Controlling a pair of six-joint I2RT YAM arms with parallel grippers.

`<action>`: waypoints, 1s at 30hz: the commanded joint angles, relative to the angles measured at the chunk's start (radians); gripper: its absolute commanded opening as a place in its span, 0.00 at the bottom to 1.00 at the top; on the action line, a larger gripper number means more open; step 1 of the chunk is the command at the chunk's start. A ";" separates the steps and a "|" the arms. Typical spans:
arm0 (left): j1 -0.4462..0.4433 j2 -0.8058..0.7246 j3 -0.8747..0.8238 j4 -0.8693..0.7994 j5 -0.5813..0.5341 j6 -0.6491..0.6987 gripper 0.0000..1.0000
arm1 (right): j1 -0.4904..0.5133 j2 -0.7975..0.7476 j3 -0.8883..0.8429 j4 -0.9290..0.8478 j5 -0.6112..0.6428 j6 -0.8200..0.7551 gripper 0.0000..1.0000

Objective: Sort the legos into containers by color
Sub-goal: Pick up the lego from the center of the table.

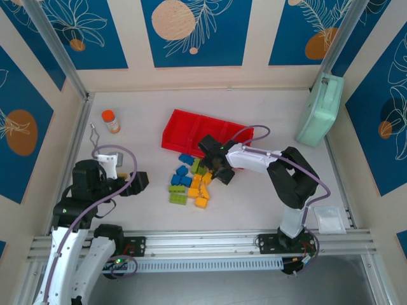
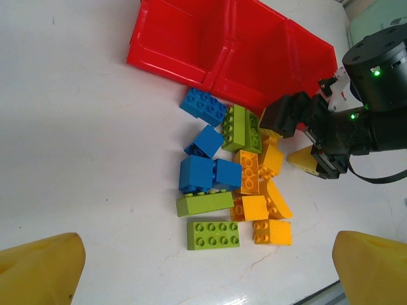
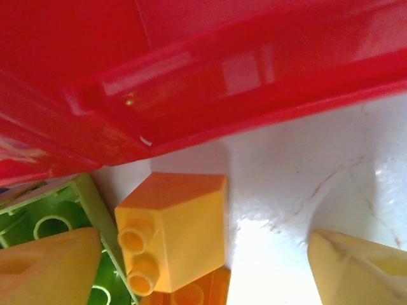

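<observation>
Right wrist view: right fingers (image 3: 359, 267) spread, released, flanking a yellow-orange lego (image 3: 175, 232) just beside the red tray (image 3: 191, 95); left fingers (image 2: 38, 270) likewise released above the worktop (image 2: 76, 159).

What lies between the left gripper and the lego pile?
Bare white table: in the top view, nothing sits between the open left gripper and the legos.
</observation>
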 commanded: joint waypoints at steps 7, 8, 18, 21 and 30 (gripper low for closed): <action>-0.006 0.007 -0.005 0.014 0.010 0.020 0.99 | 0.005 -0.046 -0.059 0.014 0.092 -0.044 0.65; -0.006 0.006 -0.005 0.014 0.009 0.020 0.99 | 0.008 -0.055 -0.066 0.016 0.098 -0.047 0.62; -0.006 0.007 -0.003 0.013 0.002 0.019 0.99 | 0.012 -0.132 -0.131 0.038 0.138 -0.101 0.42; -0.007 0.006 -0.003 0.011 0.002 0.018 0.99 | 0.011 -0.150 -0.150 0.042 0.149 -0.121 0.41; -0.007 0.010 -0.003 0.010 -0.005 0.018 0.99 | 0.008 -0.150 -0.178 0.060 0.132 -0.160 0.45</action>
